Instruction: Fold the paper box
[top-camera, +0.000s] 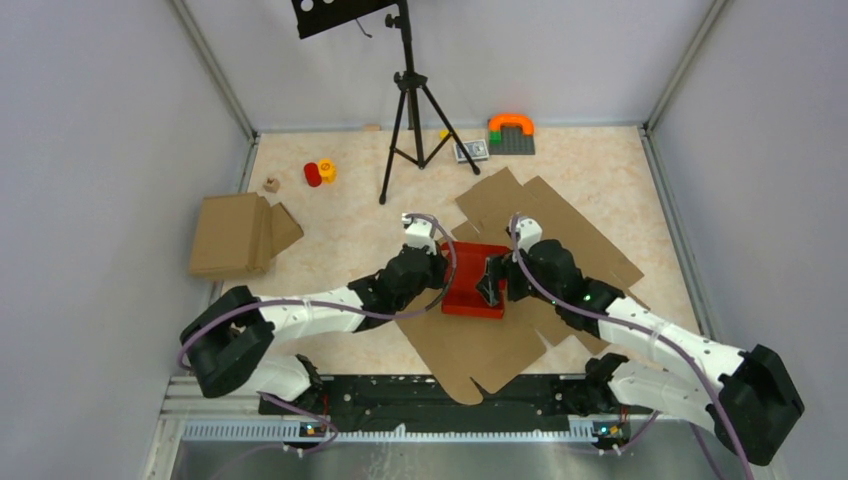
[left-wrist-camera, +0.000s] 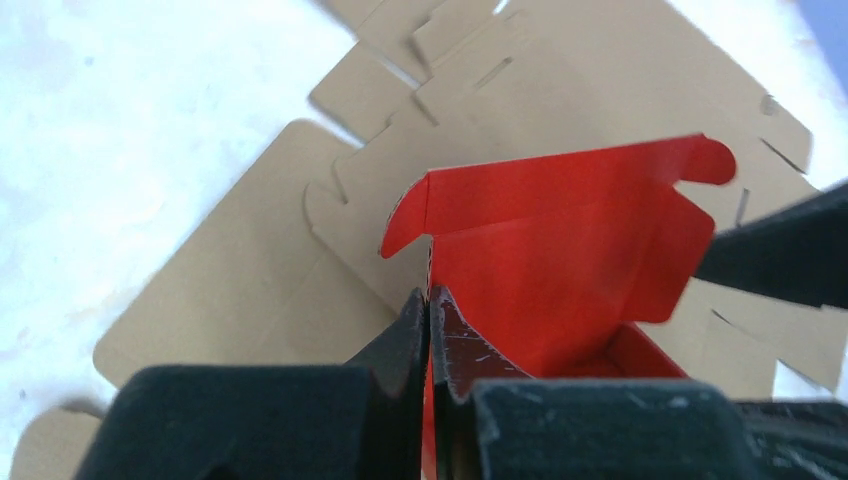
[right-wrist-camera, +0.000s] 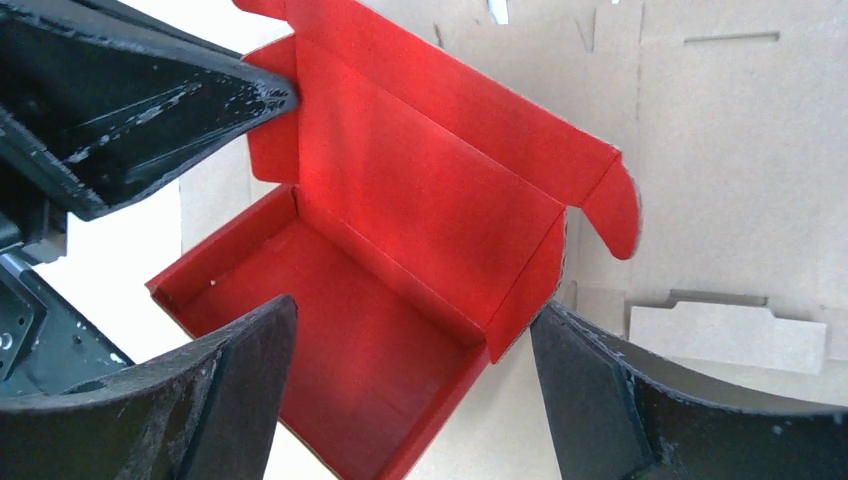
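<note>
The paper box (top-camera: 470, 292) is bright red card, partly formed into an open tray with its lid flap standing up at the far side. It lies on brown cardboard at mid table. My left gripper (top-camera: 444, 272) is shut on the lid's left side flap; the thin red edge runs between the closed fingertips (left-wrist-camera: 428, 302), and the lid (left-wrist-camera: 560, 250) rises beyond. My right gripper (right-wrist-camera: 415, 315) is open at the box's right end. One finger (right-wrist-camera: 240, 370) is over the tray floor (right-wrist-camera: 370, 330) and the other (right-wrist-camera: 600, 380) is outside the end wall.
Large flat brown cardboard cut-outs (top-camera: 570, 225) lie under and around the box. A folded brown cardboard box (top-camera: 235, 235) sits at the left. A black tripod (top-camera: 408, 120) stands at the back, with red and yellow pieces (top-camera: 318, 173) and a grey plate with an orange arch (top-camera: 511, 135).
</note>
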